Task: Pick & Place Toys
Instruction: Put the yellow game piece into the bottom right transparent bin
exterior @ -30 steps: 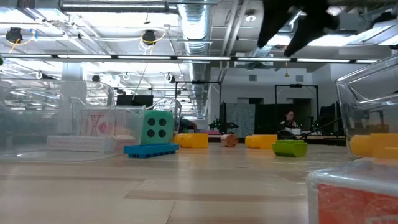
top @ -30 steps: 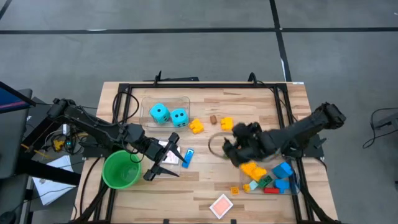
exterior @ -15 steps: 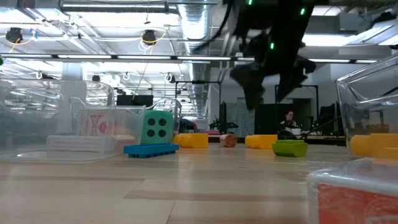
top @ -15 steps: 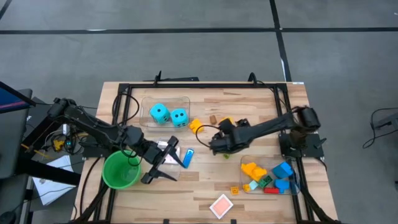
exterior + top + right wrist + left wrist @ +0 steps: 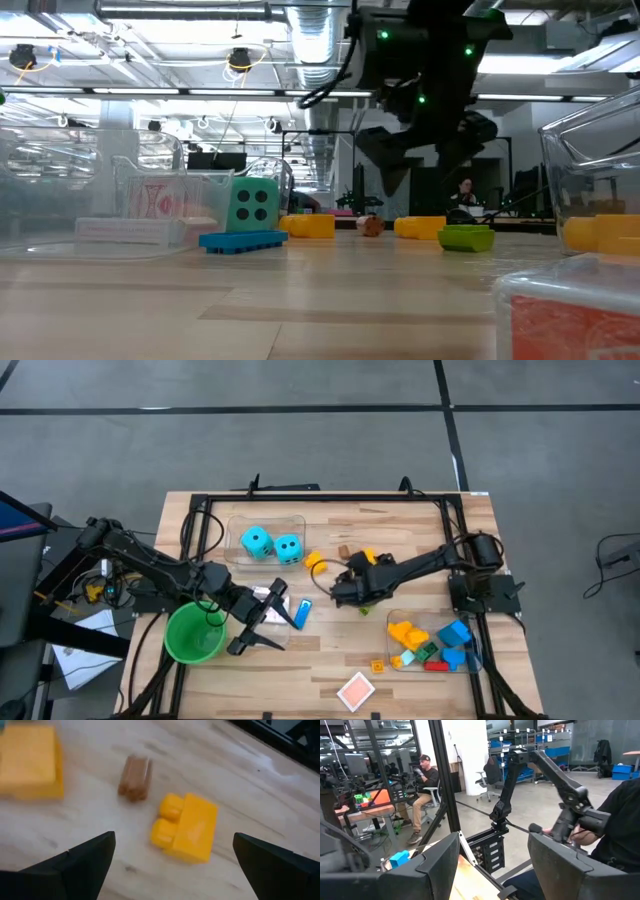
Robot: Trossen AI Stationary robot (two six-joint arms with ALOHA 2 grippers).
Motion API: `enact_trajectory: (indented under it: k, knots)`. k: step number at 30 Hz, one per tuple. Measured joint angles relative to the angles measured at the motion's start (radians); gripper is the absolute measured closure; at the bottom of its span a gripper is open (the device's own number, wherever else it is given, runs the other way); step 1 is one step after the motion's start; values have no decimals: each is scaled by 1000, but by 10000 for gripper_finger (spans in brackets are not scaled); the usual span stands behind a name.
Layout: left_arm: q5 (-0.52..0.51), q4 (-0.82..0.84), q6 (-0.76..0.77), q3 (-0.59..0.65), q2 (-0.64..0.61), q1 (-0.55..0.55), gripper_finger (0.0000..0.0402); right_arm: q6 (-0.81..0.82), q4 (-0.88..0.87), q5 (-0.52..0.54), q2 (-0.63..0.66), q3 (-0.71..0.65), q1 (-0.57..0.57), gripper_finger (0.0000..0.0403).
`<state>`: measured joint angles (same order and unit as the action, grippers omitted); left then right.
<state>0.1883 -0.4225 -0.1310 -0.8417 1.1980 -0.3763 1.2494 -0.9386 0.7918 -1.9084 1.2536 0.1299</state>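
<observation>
Right hand (image 5: pixel 338 582) hung released over the yellow brick (image 5: pixel 186 827) beside the small brown piece (image 5: pixel 134 778) — left hand (image 5: pixel 262 622), grip unclear, waited near the green cup (image 5: pixel 194 633).

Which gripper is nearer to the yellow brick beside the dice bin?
The right. The right gripper hangs open just beside and in front of the yellow brick. The left gripper sits farther off, by the green cup.
</observation>
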Motion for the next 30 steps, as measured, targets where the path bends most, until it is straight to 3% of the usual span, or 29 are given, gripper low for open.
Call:
enact_trajectory:
  k: [4, 12, 22, 30]
  knots:
    - [-1, 2, 2, 0, 0, -5, 170, 53, 114, -5, 89, -133, -55, 9]
    - [0, 1, -3, 0, 0, -3, 170, -50, 516, -5, 229, -349, -81, 14]
    - [0, -2, -3, 0, 0, -3, 170, 48, 598, 28, 186, -418, -87, 13]
    - [0, -4, -15, 0, 0, -3, 170, 25, 642, 35, 185, -420, -86, 13]
